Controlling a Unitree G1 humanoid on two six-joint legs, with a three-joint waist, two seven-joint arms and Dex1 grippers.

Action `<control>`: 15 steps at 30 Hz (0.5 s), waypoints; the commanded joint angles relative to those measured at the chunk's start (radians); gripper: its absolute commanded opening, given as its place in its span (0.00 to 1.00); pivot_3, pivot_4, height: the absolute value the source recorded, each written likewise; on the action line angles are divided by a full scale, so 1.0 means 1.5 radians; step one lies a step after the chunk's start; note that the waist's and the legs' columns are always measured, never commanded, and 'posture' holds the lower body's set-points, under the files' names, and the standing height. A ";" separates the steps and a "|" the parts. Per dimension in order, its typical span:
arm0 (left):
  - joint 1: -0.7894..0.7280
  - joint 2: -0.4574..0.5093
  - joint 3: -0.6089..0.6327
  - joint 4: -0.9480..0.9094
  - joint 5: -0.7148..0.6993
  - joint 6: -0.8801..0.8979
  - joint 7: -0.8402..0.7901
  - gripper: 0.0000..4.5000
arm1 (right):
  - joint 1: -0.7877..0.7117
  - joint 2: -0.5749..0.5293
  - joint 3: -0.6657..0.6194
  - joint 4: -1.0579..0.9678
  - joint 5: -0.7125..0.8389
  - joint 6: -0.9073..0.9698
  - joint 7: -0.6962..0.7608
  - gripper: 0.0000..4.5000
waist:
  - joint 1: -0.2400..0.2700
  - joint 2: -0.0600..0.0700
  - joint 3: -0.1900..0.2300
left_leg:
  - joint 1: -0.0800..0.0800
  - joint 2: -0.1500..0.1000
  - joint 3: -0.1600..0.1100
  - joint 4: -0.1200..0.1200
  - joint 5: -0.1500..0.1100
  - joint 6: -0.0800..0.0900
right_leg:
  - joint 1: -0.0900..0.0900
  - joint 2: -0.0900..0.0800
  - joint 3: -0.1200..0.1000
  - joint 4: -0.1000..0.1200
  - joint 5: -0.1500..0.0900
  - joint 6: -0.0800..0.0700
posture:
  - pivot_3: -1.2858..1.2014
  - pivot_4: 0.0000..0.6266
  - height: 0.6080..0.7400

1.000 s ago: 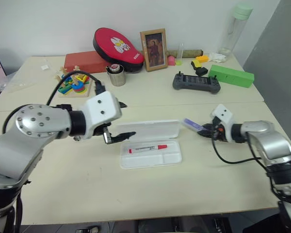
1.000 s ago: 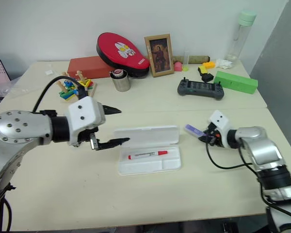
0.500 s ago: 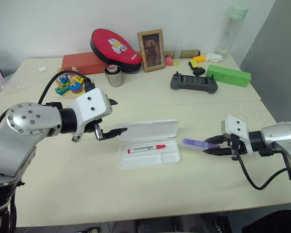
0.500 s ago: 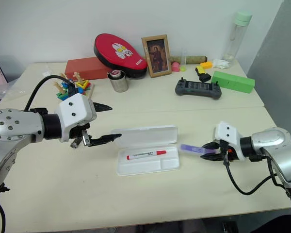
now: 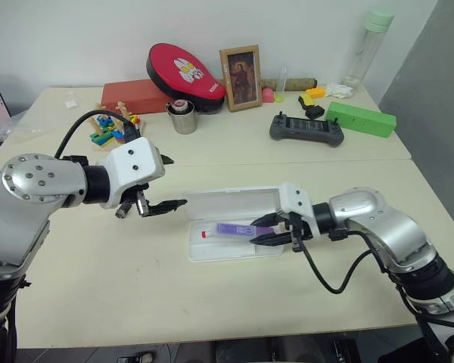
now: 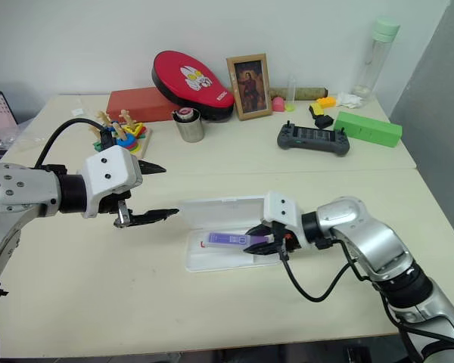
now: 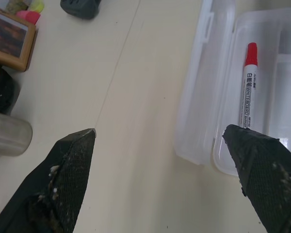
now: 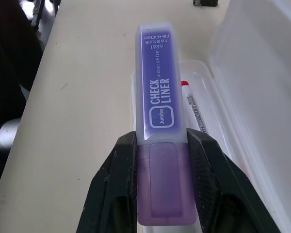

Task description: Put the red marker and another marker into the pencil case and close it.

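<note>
Your right gripper [image 5: 266,234] is clamping the purple marker [image 5: 236,229] over the open pencil case [image 5: 234,243], where the red marker [image 7: 248,92] is lying in the tray. Your left gripper [image 5: 166,183] is hovering spread wide and empty, just left of the case's lid.

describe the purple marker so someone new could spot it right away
Find the open white pencil case mid-table. Just above its tray, the right gripper holds the purple marker: chunky and lavender, unlike the slim red marker lying in the tray.
</note>
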 commanded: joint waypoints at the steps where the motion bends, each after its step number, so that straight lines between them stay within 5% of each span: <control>1: -0.027 0.010 -0.008 0.016 0.020 -0.025 -0.018 1.00 | -0.016 0.023 0.029 0.011 -0.026 -0.018 -0.009 0.24 | -0.001 0.000 0.000 | 0.000 0.001 0.000 0.000 0.000 0.000 | 0.000 0.001 0.000 0.000 0.000 0.000 | 0.52 0.24 1.00; 15: -0.041 0.007 -0.019 0.038 0.038 -0.039 -0.050 1.00 | -0.025 0.134 0.104 0.162 -0.127 -0.096 -0.052 0.24 | -0.003 0.000 0.000 | 0.000 0.004 0.001 0.000 0.000 0.000 | -0.002 0.004 0.001 0.001 0.000 0.000 | 0.52 0.24 1.00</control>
